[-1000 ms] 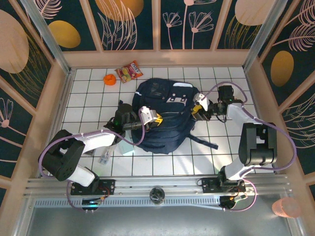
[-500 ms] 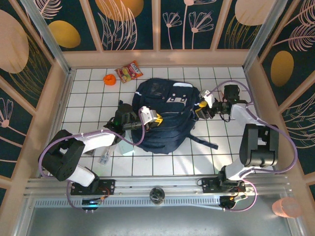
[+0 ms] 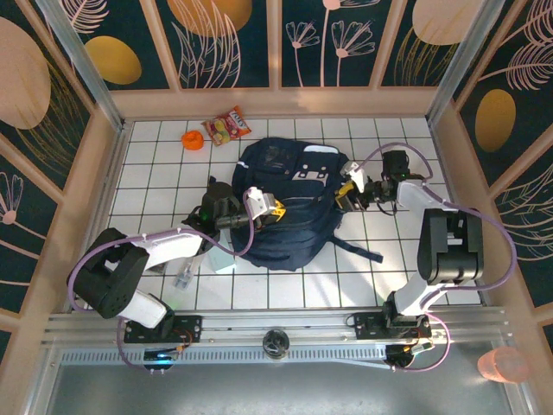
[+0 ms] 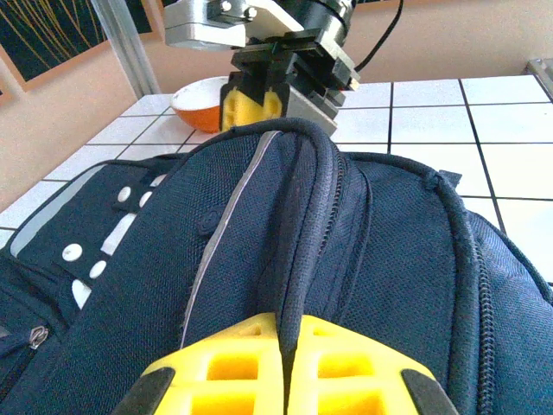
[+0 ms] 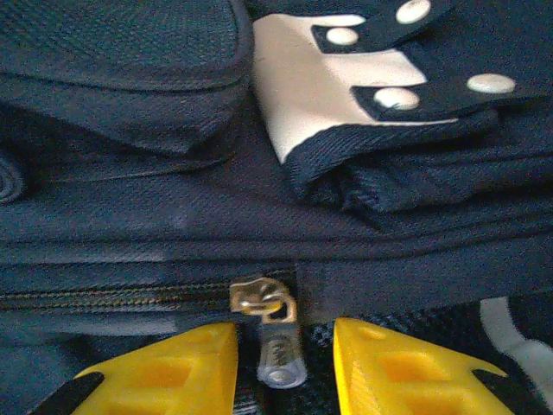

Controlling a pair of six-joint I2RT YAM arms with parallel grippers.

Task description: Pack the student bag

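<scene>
Lying flat, the student bag [image 3: 289, 216] takes up the middle of the white tiled table [image 3: 147, 186]. On its left part the left claw [image 3: 275, 210] has its fingers pressed together, pinching a raised fold of bag fabric. At the bag's right edge the right claw [image 3: 346, 192] has its jaws narrowly apart, with the zipper pull [image 5: 278, 354] between them, not clamped. A snack packet [image 3: 226, 126] and an orange bowl [image 3: 192, 138] sit far left, apart from the bag.

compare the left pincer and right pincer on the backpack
The left pincer is shut, the right pincer open. The left pincer pinches a fold of the dark navy fabric backpack; the right pincer straddles its grey metal zipper pull. Both have yellow fingers.
</scene>
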